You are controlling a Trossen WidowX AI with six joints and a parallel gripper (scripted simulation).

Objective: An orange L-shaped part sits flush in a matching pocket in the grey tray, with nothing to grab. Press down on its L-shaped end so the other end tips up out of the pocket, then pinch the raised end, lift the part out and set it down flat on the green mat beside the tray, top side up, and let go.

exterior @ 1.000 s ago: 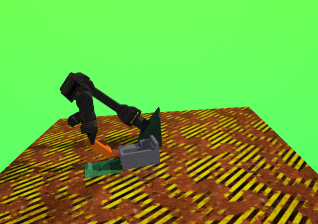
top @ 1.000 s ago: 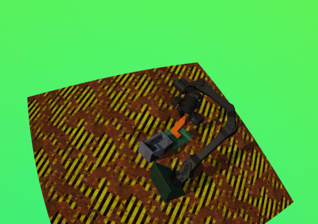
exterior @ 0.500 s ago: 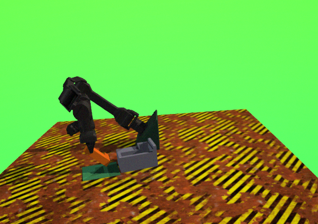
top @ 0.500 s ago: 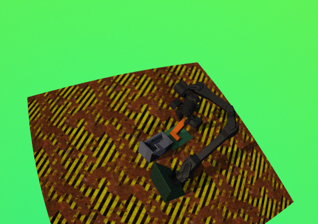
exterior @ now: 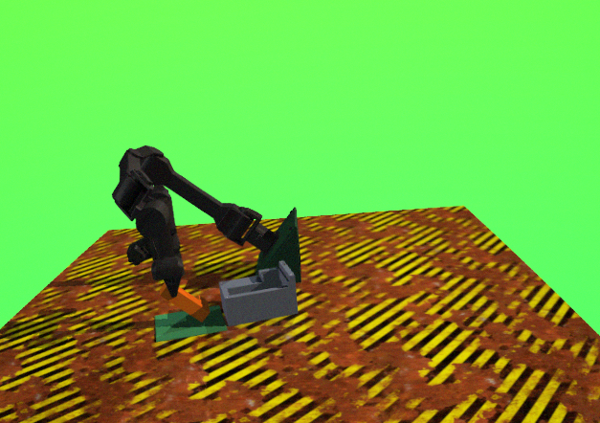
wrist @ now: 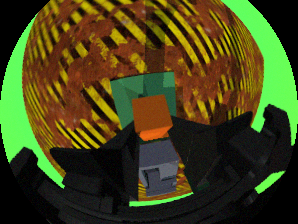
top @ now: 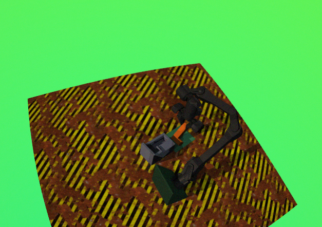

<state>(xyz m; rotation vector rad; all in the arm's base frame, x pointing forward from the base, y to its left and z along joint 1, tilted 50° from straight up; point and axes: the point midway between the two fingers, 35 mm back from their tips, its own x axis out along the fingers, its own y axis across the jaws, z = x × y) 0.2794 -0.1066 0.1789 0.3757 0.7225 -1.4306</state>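
Note:
The orange L-shaped part (top: pixel 179 131) (exterior: pixel 188 302) (wrist: pixel 151 114) is out of the tray, over the green mat (top: pixel 184 144) (exterior: pixel 167 329) (wrist: pixel 119 95). It is tilted: its straight end is raised in my gripper (top: pixel 186 123) (exterior: pixel 172 294) (wrist: pixel 154 128), and its L-shaped end points down toward the tray side of the mat. My gripper is shut on the raised end. The lower end is close above the mat or touching it; I cannot tell which. The grey tray (top: pixel 168 152) (exterior: pixel 260 304) (wrist: pixel 157 153) stands beside the mat with its pocket empty.
A dark green wedge-like block (top: pixel 164 184) (exterior: pixel 288 249) stands at the arm's base, behind the tray in the exterior view. The tray's walls rise above the mat right beside the part's lower end. The floor has rust and yellow-black stripes.

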